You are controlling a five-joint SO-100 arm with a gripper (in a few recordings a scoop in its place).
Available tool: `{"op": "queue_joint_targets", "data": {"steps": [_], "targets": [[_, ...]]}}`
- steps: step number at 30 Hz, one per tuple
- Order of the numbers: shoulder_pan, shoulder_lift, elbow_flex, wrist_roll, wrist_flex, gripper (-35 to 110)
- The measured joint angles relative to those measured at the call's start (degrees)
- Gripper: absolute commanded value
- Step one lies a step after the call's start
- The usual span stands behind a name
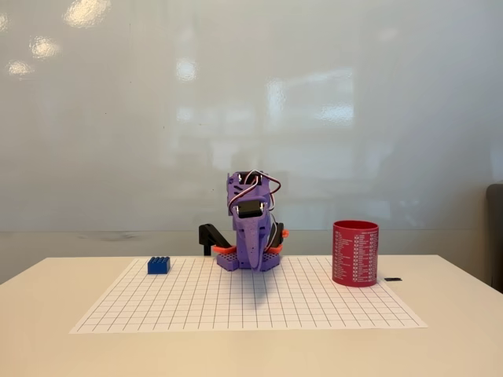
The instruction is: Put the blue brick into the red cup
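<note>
Fixed view, before any grasp. The blue brick point(159, 265) lay studs-up on the gridded mat point(314, 310) at the left of the picture, near the mat's back edge and apart from everything else. The red cup point(355, 253) stood upright and open-mouthed at the right, on the mat's far right part, well apart from the brick. Between them sat the purple arm point(251, 224), folded down compactly over its base with its wires looped on top. The claw point(211, 236), purple like the arm, pointed down and toward the camera, in front of the base; whether its fingers were parted or closed could not be told from this angle, and nothing appeared to be held in it. By judgement the task stood at its opening step, with the brick not yet reached. The next move would call for unfolding the arm, swinging it toward the brick, and lowering the parted claw over the brick's sides, which offer only a small grip. The desk point(456, 345) was pale and plain.
</note>
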Motion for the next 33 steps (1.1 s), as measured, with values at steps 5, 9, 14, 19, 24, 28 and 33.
{"op": "queue_joint_targets", "data": {"steps": [5, 9, 14, 19, 24, 28, 33], "targets": [[0.0, 0.0, 0.0, 0.0, 0.0, 1], [0.0, 0.0, 0.0, 0.0, 0.0, 1], [0.0, 0.0, 0.0, 0.09, 0.0, 0], [1.05, -0.18, 0.0, 1.32, 0.0, 0], [2.11, -10.63, -8.44, 2.99, 1.58, 0], [4.31, -28.65, -27.86, 5.01, 8.17, 0], [6.86, -43.07, -51.24, 5.1, 18.72, 0]]}}
